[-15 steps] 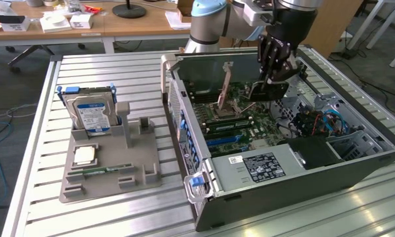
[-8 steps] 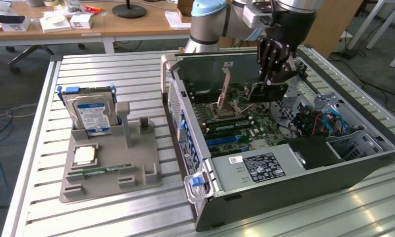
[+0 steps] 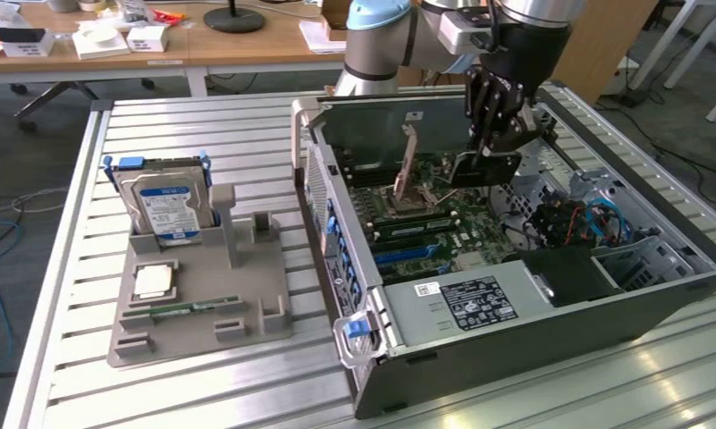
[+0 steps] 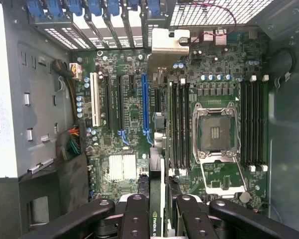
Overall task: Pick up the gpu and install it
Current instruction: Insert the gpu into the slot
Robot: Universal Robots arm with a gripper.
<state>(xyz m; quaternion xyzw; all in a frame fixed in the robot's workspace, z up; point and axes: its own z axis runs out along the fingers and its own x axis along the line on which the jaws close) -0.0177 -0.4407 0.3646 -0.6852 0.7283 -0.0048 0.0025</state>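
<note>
The gpu (image 3: 486,169) hangs inside the open computer case (image 3: 536,308), black face showing, held above the motherboard (image 3: 435,223). My gripper (image 3: 499,147) is shut on its upper edge. In the wrist view the gpu (image 4: 156,222) runs edge-on between the black fingers (image 4: 135,214), and its silver bracket (image 4: 170,41) is still short of the slot openings at the case's rear wall. My gripper (image 4: 158,209) holds the card just beside the long blue slot (image 4: 145,107), between that slot and the RAM sticks (image 4: 179,124). Whether the card touches the board is unclear.
On the slatted table, a grey fixture (image 3: 197,295) carries a silver hard drive with a blue-white label (image 3: 164,204), a CPU chip (image 3: 155,281) and a green RAM stick (image 3: 190,308). The CPU socket (image 4: 216,132) stands open. Cables (image 3: 578,223) lie in the case's right-hand part.
</note>
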